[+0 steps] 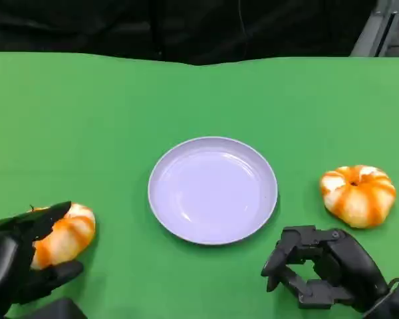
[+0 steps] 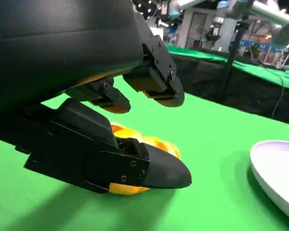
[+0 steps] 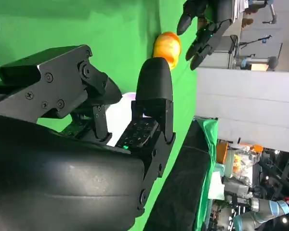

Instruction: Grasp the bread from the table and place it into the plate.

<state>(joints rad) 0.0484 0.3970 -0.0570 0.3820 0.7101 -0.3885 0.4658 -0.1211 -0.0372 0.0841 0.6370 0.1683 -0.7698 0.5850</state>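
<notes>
An orange-and-white bread roll [image 1: 66, 236] lies on the green table at the lower left. My left hand [image 1: 16, 262] is around it, one finger over its top and the thumb under its near side. In the left wrist view the roll [image 2: 135, 139] sits past the thumb, with the upper fingers [image 2: 154, 86] held a little off it. The pale lilac plate [image 1: 213, 189] stands bare in the middle, and its rim [image 2: 279, 173] is off to one side of that hand. My right hand [image 1: 322, 266] rests near the front edge with its fingers bent apart, holding nothing.
A second orange-and-white roll [image 1: 358, 195] lies to the right of the plate, just beyond my right hand. The table's far edge [image 1: 199, 61] meets a dark backdrop. Bare green cloth lies between the left roll and the plate.
</notes>
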